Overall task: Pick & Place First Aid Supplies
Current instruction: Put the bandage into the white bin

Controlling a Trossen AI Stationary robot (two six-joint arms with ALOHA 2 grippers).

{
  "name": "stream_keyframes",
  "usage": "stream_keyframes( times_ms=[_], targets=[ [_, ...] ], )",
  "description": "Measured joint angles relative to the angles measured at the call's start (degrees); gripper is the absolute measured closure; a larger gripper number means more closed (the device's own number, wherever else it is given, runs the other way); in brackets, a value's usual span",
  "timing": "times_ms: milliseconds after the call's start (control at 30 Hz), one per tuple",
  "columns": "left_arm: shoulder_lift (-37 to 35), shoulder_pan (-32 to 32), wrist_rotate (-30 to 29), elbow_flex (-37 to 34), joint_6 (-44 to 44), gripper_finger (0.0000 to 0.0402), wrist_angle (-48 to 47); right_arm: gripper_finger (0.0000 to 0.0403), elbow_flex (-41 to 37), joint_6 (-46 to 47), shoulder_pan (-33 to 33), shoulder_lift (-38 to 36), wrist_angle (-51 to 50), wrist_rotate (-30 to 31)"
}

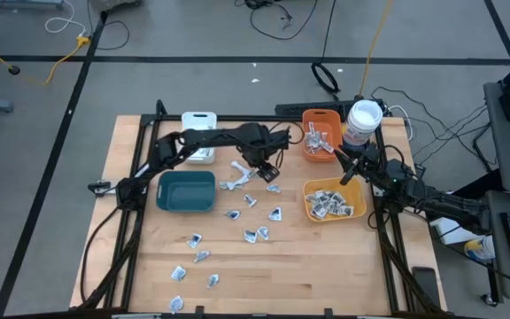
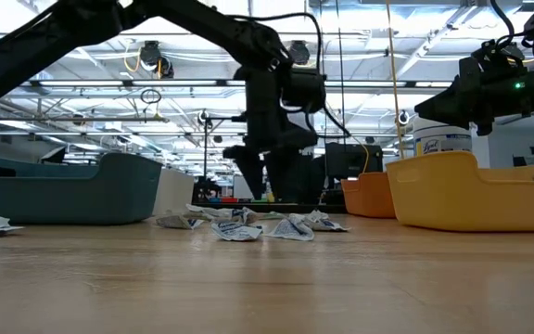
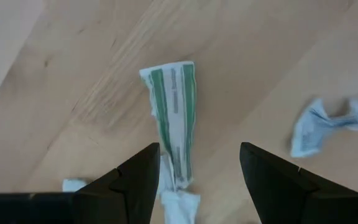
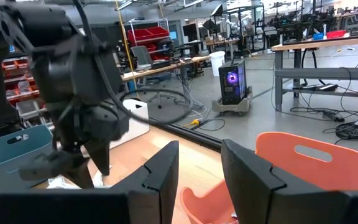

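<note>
Small white-grey packets (image 1: 257, 234) lie scattered over the middle and near part of the wooden table. More lie in the yellow bin (image 1: 333, 199) and the orange bin (image 1: 321, 133). My left gripper (image 1: 266, 170) hangs open over the table's middle, fingers pointing down. In the left wrist view a narrow green-printed strip (image 3: 174, 118) lies flat on the wood and runs in between the fingers of my left gripper (image 3: 197, 171); whether a finger touches it cannot be told. My right gripper (image 4: 201, 168) is open and empty, raised between the orange and yellow bins.
A teal bin (image 1: 186, 190) sits left of centre and a white bin (image 1: 199, 124) at the far edge. A round white-lidded tub (image 1: 364, 120) stands beside the orange bin. A crumpled packet (image 3: 322, 124) lies close to the strip. Bare wood shows at the near right.
</note>
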Motion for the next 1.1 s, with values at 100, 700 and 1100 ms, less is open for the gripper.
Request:
stream_keyframes(
  times_ms=[100,700,1100],
  targets=[
    [1.07,0.00,-0.12,-0.71,-0.66,0.0174,0.27,0.0287,-0.02,0.00,-0.02,-0.02,-0.15,-0.04],
    [2.71,0.47,4.36,-2.30,1.44,0.0277,2.20,0.0286,-0.01,0.00,-0.01,-0.02,-0.04,0.01],
    [2.08,0.18,4.29,-3.72,3.19,0.0398,1.19,0.0287,-0.02,0.00,0.00,0.00,-0.02,0.01]
  ],
)
